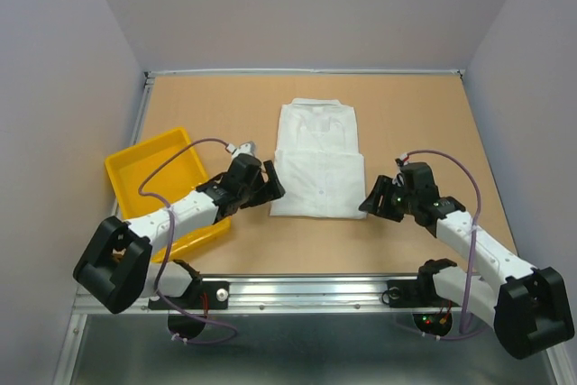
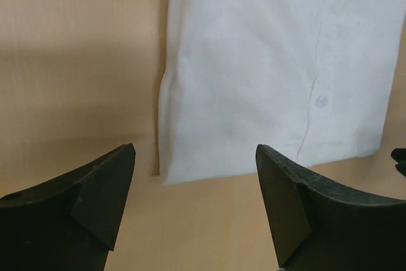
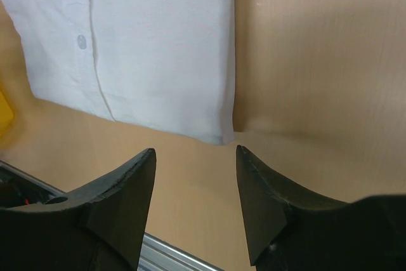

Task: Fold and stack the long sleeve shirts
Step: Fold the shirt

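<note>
A yellow tray (image 1: 133, 171) is sitting askew at the left edge of the tan desk (image 1: 415, 114), towards the near corner (its near side is partly hidden). A metal rail (image 1: 306, 288) is running along the near edge, and grey walls (image 1: 297, 6) are enclosing the other three.

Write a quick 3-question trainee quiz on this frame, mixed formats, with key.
1. True or false: the folded white shirt lies inside the yellow tray.
2. The left gripper is: A) open, holding nothing; B) shut on the shirt; C) shut on the tray.
3. Which corner of the shirt is the right gripper closest to?

Key:
1. False. It lies on the table, to the right of the tray.
2. A.
3. Its near right corner, as seen in the top view.
</note>
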Motion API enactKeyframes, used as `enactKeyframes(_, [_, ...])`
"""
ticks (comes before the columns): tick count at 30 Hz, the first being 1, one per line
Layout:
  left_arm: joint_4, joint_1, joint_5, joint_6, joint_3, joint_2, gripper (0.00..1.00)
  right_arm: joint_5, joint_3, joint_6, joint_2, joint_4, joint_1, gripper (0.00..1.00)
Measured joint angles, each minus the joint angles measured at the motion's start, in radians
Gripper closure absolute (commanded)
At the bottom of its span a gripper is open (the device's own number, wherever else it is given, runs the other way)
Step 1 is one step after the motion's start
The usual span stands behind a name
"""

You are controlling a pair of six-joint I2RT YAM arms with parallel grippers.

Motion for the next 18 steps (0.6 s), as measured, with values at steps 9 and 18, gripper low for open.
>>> enactKeyframes(9, [0.042,0.032,-0.04,0.267,0.522,0.344,0.21,0.006,0.03,0.1,0.034,0.008,0.035,0.48])
enactKeyframes(18, [0.061,0.095,-0.001,0.384,0.799,0.77,0.24,0.004,0.084,0.174,0.22,0.121,0.184,0.54])
